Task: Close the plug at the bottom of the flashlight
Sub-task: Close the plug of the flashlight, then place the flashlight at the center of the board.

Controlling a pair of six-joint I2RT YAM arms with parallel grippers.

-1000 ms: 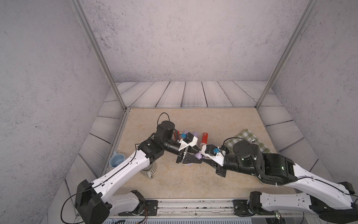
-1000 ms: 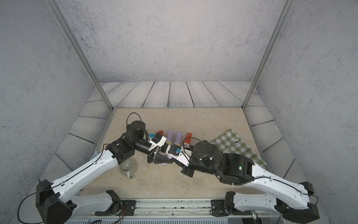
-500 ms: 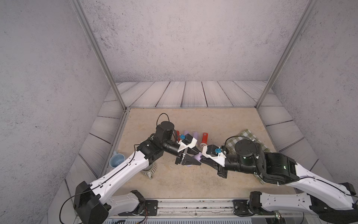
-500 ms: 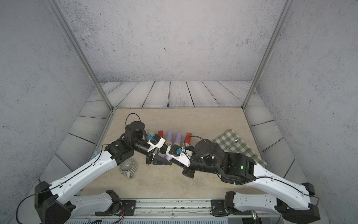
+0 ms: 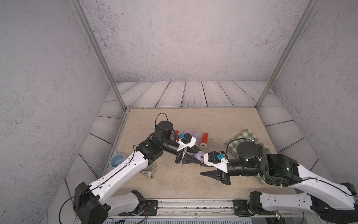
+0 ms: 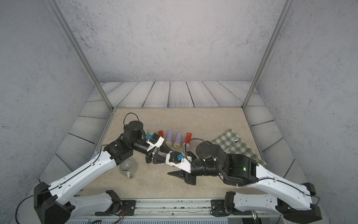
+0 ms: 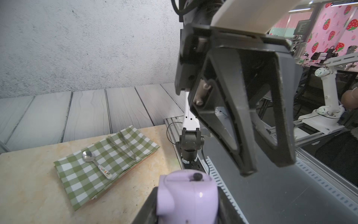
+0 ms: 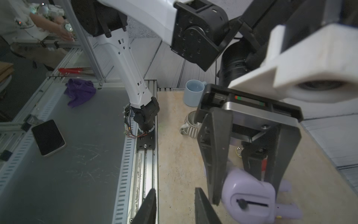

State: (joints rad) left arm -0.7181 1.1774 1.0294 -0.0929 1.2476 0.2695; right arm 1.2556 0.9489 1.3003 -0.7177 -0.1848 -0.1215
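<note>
Nearest me, on the tan stone-look bench [image 5: 174, 182], the right tool [image 8: 175, 189] pointed toward the middle with its fingers apart and nothing between them. It was released, and in the right wrist view the gap showed only bench and rail.

Just beside it, the left tool [image 5: 196, 156] was clenched on a lavender plastic flashlight [image 8: 249, 195]. One dark finger pressed each side of the body, and the butt end faced the right tool. That flashlight was near the bench's middle, slightly left of centre; I could not tell whether it was clear of the bench. A small black nub [image 7: 197, 176] sat on that end. I could not tell whether it was seated shut.

To the left, partly under the left arm, stood a ribbed grey mug [image 6: 127, 165]. A pale blue mug [image 5: 116, 161] stood at the bench's left edge.

Further back lay a row of four flashlights: a red one [image 6: 160, 133] half hidden, two lavender ones [image 6: 169, 138] [image 6: 178, 139] and another red one [image 6: 187, 140].

Off to the right was a green checked cloth [image 6: 238, 147] carrying a metal spoon [image 7: 96, 163].
</note>
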